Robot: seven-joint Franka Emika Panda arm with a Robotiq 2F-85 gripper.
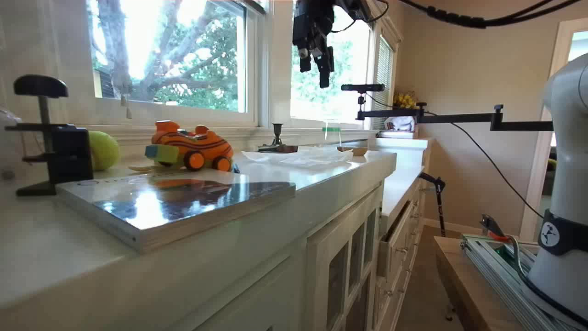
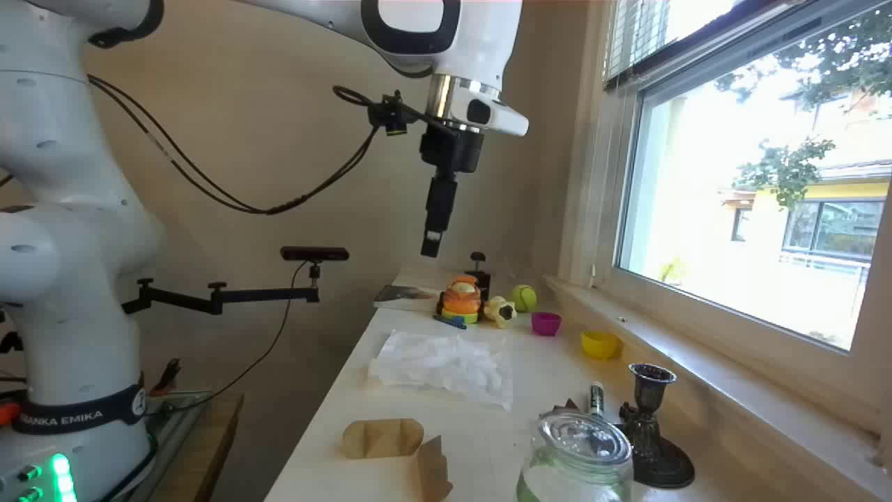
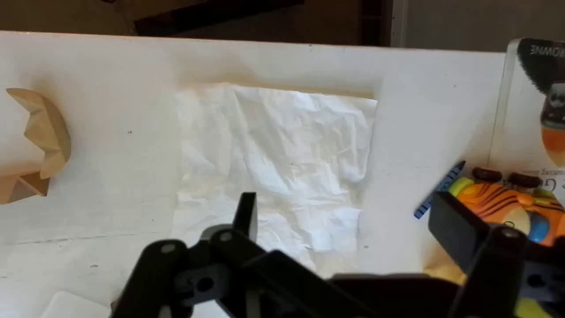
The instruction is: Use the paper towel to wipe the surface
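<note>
Reaches with the white Panda arm (image 2: 484,42) out over the white desk (image 3: 423,110), and bends down at the wrist. Points the black gripper (image 1: 315,72) downward, with a slight tilt in an exterior view, and hangs it well above the desk. Shows the jaws released in the wrist view, spread wide apart, with only air between them.

Has the paper towel (image 2: 439,366) lying on the desk, wrinkled but laid out broadly, well apart from the jaws and partly covered by them in the wrist view. Has, just past one side of this towel, a blue crayon (image 3: 439,190) and, near to it, a striped orange toy car (image 1: 190,145), also partly covered there. Close to the toy car, has a glossy book (image 1: 183,202) and a black clamp (image 1: 69,156). Past the opposite side of the towel, shows folded brown cardboard (image 2: 383,438), seen as two pieces in the wrist view. Toward the window (image 2: 752,209), has a tennis ball (image 2: 524,298), a small purple cup (image 2: 546,324) and a yellow cup (image 2: 599,345), more or less in one line. Nearest in an exterior view, shows a glass jar (image 2: 578,464) and, near it, a dark candle holder (image 2: 644,425) standing upright.
</note>
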